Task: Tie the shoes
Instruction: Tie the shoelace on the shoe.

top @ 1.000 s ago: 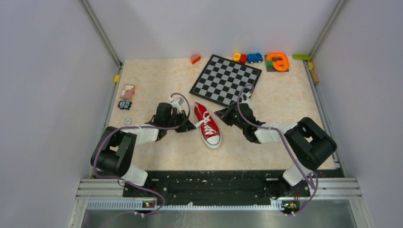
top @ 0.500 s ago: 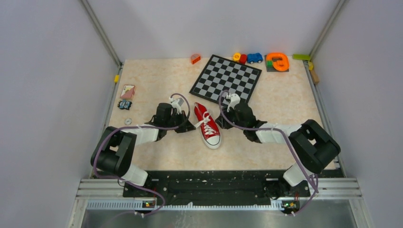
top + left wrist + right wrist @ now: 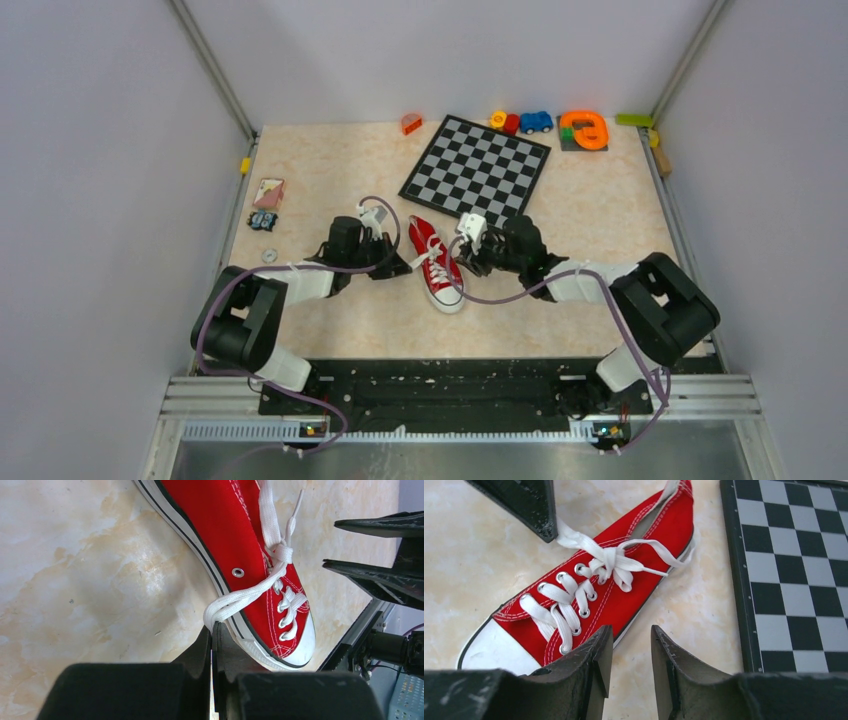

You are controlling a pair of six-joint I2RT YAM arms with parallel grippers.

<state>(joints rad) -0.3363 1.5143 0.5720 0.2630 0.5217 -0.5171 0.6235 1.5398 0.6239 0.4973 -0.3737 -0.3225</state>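
The red shoe [image 3: 437, 265] lies mid-table, its white toe cap toward the arms and its white laces knotted loosely. My left gripper [image 3: 404, 266] is at the shoe's left side, shut on a loop of lace [image 3: 235, 600] pulled out over the sole edge, with its tips [image 3: 212, 627] pinching the loop's end. My right gripper [image 3: 470, 262] is on the shoe's right side, low over the table. Its jaws [image 3: 630, 630] stand open with only bare table between them, beside the shoe [image 3: 599, 595]. A free lace end [image 3: 659, 555] lies across the shoe toward the right.
A black-and-white chessboard [image 3: 476, 168] lies just behind and right of the shoe, its edge [image 3: 736, 580] close to my right gripper. Small toys line the back edge: an orange block [image 3: 411, 123], a blue car [image 3: 536, 121] and an orange piece [image 3: 584, 129]. A card [image 3: 268, 192] lies at the left.
My right wrist has turned in place at the shoe's right side, and its jaws have gone from shut to open. The left gripper and its lace loop have stayed put.
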